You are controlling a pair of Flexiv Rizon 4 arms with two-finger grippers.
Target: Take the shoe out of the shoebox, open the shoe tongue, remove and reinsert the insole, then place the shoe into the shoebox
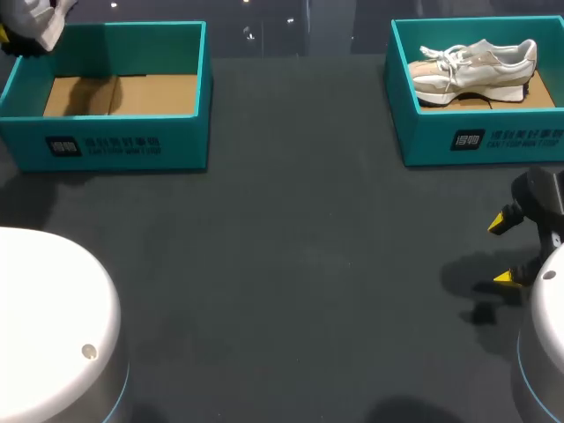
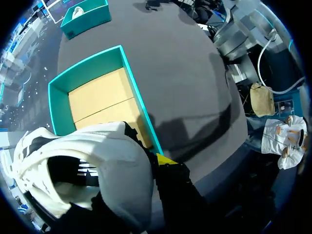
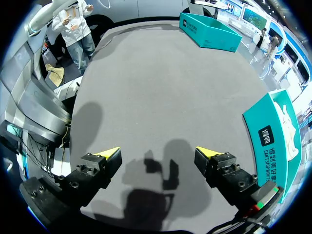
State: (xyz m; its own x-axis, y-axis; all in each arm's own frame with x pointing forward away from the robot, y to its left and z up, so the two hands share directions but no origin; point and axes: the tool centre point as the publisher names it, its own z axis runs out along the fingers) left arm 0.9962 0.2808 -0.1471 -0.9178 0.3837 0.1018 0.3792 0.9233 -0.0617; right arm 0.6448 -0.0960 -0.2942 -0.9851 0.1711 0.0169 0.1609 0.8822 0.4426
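Left arm base (image 1: 53,317): white dome at the near edge of the table, left side.
Right arm base (image 1: 548,326): white dome at the near edge, right side, partly out of frame.
Right gripper (image 1: 504,249): hangs low over bare tabletop just ahead of its base, on the near side of the right shoebox and apart from it. Released, with the two yellow tips spread wide and nothing between them. The right wrist view (image 3: 159,153) confirms this; only its own shadow lies on the surface under the gap.
Table (image 1: 291,247): dark grey and matte.
Right shoebox (image 1: 476,141): teal, no lid, at the far right of the table. It holds a beige sneaker (image 1: 476,66) lying on its side, sole toward the near wall and toe toward the left.
Left shoebox (image 1: 115,141): teal, no lid, at the far left, well apart from the other box. Brown cardboard floor showing and no shoe inside.
White shoe (image 1: 40,22): raised in the air beyond the far-left corner of the left shoebox, clear of the box. In the left wrist view the shoe (image 2: 87,165) fills the space in front of the fingers, with the box (image 2: 85,72) below and ahead of it.
Left gripper (image 2: 155,168): grasping the white shoe. One yellow fingertip (image 2: 165,159) shows against the shoe's side; the other finger is hidden behind the shoe.
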